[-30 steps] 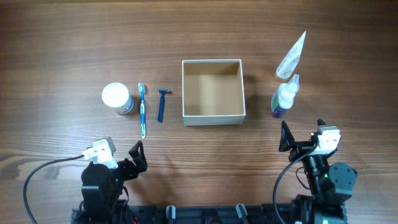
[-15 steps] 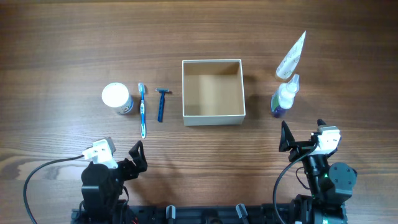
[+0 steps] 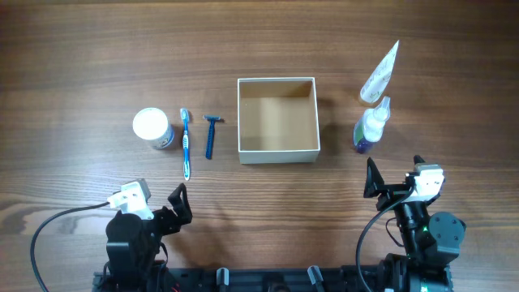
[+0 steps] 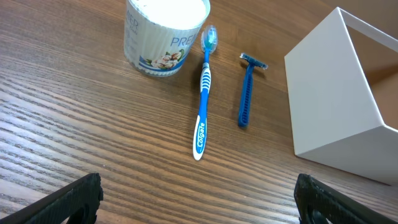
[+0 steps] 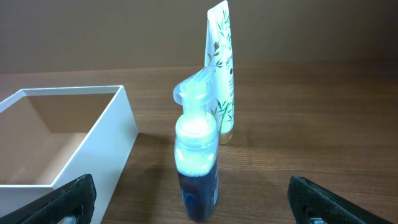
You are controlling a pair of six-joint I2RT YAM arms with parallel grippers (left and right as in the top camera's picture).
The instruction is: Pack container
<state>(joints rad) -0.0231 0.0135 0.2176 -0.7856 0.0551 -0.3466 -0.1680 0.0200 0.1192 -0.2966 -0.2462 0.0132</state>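
Container (image 3: pixel 276 122), one, stands mid-surface (image 3: pixel 81 49) with bare room on every side. Left hand (image 4: pixel 198 202) gapes wide, holding nothing: one toothbrush (image 4: pixel 203 93) at 12 o'clock, one jar (image 4: pixel 165 37) at 11, one razor (image 4: pixel 247 93) at 1. Right hand (image 5: pixel 199 202) is equally wide: one pump bottle (image 5: pixel 196 155) at 12, one tube (image 5: pixel 221 68) close behind. Both hands' fingers are cut off at the frame edge.

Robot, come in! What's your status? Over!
Left gripper open, right gripper open, both empty. Container empty, nothing packed. Nothing in the way.
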